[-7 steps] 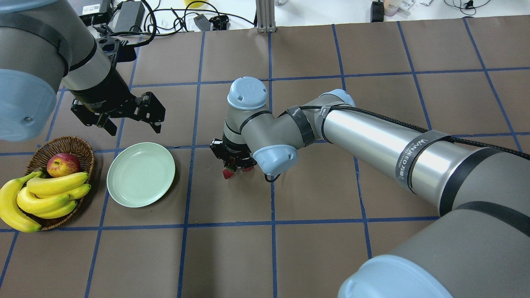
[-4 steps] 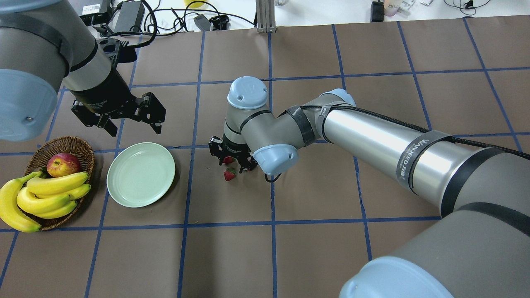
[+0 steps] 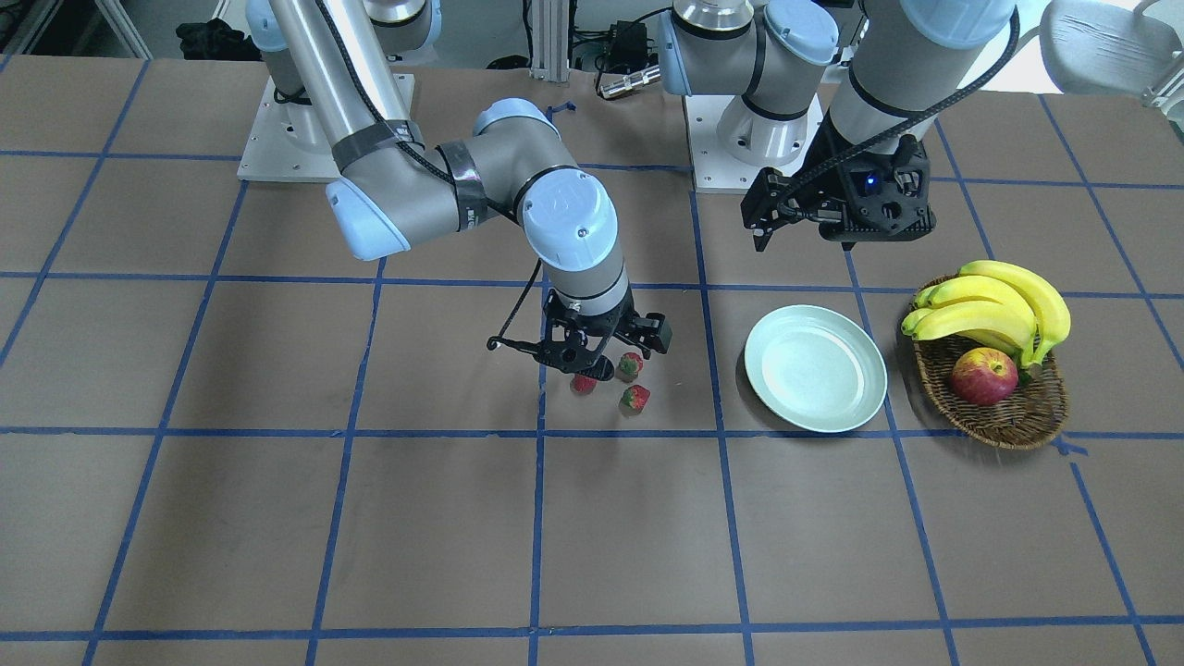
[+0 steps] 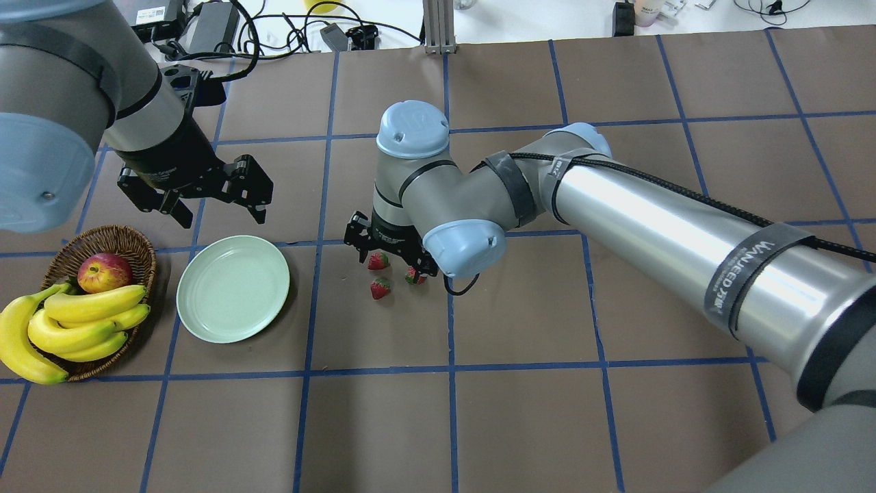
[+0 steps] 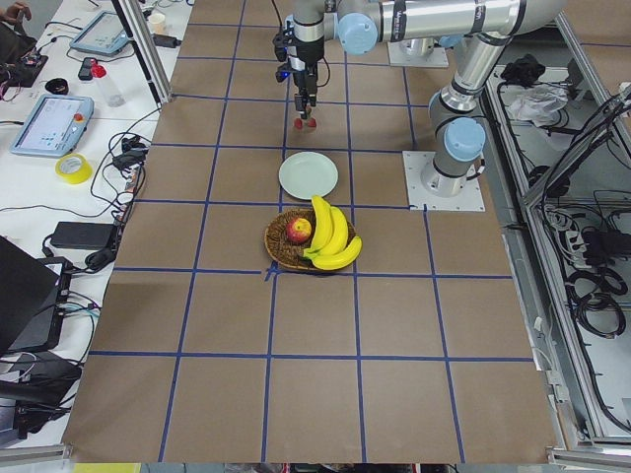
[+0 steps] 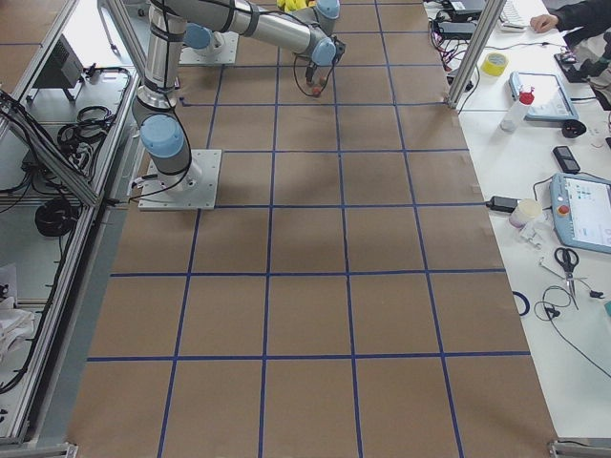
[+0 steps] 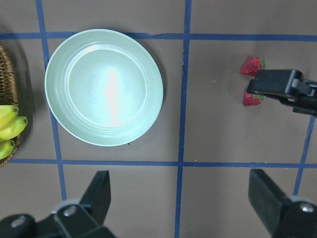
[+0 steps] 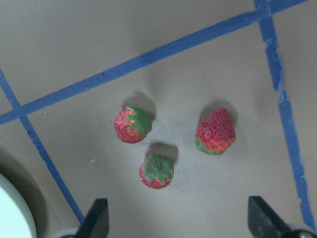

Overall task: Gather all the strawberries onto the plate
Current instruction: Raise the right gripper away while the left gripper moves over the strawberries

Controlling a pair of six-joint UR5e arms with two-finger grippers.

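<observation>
Three strawberries lie loose on the brown table in a tight cluster: one (image 4: 377, 260), a second (image 4: 380, 288) and a third (image 4: 413, 276). The right wrist view looks straight down on them (image 8: 131, 125) (image 8: 156, 171) (image 8: 215, 132). My right gripper (image 4: 393, 263) hovers open just above them with nothing between its fingers (image 8: 98, 218). The pale green plate (image 4: 195, 311) sits to their left with nothing on it (image 7: 57, 106). Beyond the plate, my left gripper (image 4: 222, 209) hangs open above the table and holds nothing.
A wicker basket (image 4: 130, 239) with bananas (image 4: 75, 322) and an apple (image 4: 104, 272) stands left of the plate. Cables and power bricks (image 4: 212, 27) lie along the far table edge. Blue tape lines grid the table.
My right gripper, low over the berries a second ago, has opened and lifted a little. All three strawberries now show on the table. The left arm has not moved.
</observation>
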